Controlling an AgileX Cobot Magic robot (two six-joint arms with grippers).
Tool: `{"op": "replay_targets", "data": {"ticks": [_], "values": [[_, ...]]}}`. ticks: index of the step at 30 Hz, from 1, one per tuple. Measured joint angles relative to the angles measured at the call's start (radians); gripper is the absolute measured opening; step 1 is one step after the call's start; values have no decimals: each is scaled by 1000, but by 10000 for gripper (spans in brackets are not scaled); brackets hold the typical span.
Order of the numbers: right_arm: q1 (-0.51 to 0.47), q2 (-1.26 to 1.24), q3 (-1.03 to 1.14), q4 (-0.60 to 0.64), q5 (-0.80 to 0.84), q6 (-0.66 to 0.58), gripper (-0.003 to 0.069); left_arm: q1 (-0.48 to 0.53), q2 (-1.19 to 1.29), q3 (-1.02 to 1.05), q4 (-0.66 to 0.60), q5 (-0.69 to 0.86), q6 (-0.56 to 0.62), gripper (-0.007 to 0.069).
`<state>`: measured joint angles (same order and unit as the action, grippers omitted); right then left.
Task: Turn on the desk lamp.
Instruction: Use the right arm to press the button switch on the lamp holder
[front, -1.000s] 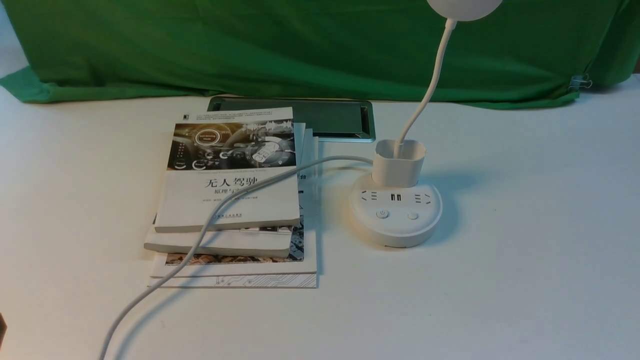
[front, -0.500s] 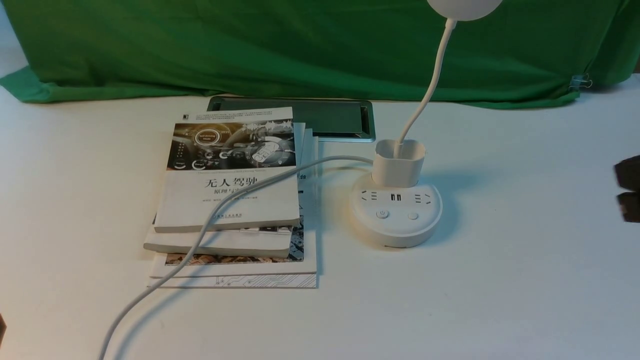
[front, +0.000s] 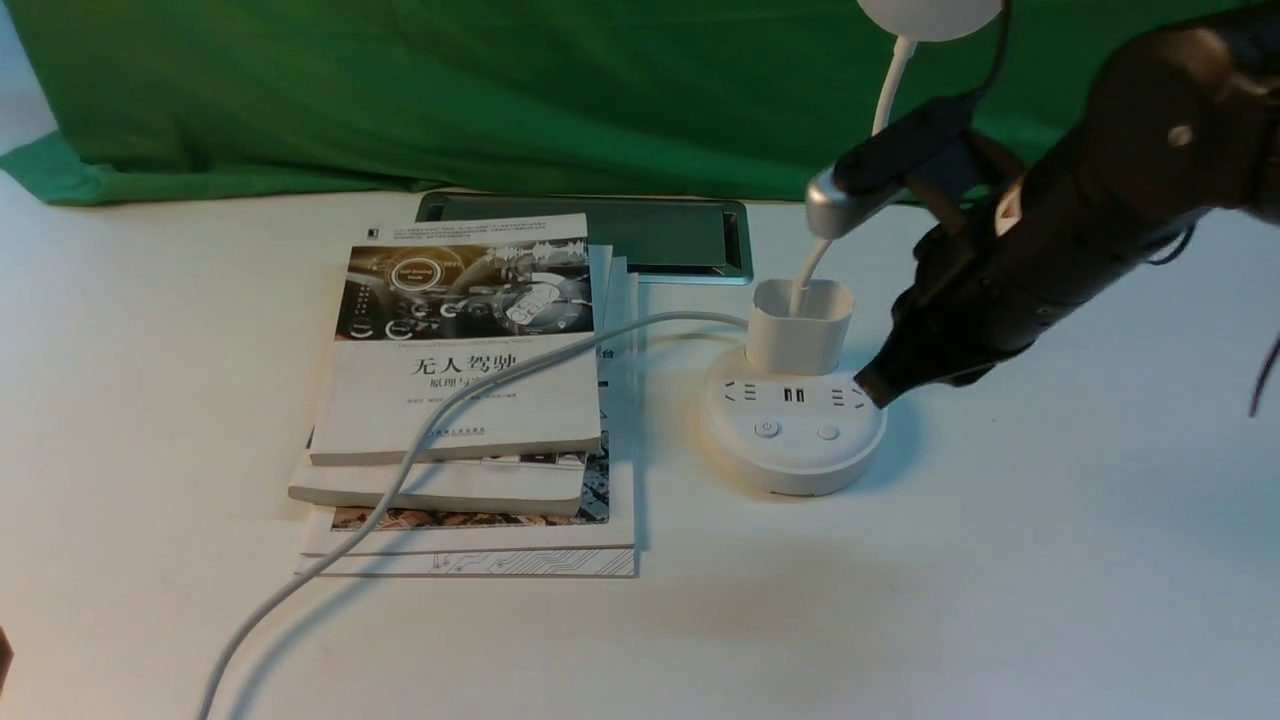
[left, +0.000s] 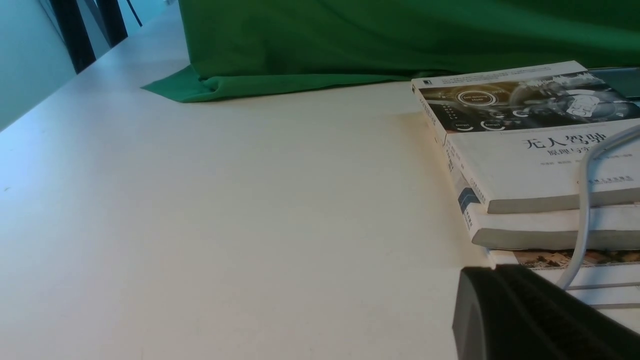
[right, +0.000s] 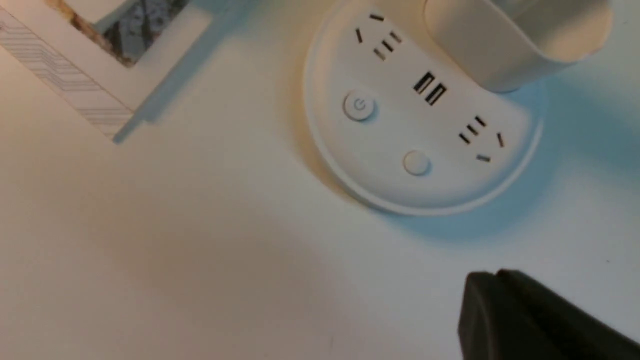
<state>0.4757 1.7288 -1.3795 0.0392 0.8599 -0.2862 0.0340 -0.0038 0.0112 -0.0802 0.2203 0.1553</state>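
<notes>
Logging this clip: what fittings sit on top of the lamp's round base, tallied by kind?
On the desk lamp base:
buttons: 2 (one with a power symbol, one plain)
USB ports: 2
socket groups: 2
cup-like holder: 1
Total: 7

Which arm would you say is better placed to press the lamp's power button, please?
The right. The right tool hangs close by the desk lamp's base and power button, while the left tool sits back beside the books, farther off.
</notes>
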Motion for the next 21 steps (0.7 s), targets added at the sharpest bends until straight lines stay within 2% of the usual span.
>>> {"op": "replay_targets", "data": {"ticks": [12, 21], "values": [[-7, 181, -6, -15, -191, 2, 31, 0, 0, 0, 0, 0, 0, 21], [-7, 227, -6, -15, -230, 3, 38, 0, 0, 0, 0, 0, 0, 21]]}}
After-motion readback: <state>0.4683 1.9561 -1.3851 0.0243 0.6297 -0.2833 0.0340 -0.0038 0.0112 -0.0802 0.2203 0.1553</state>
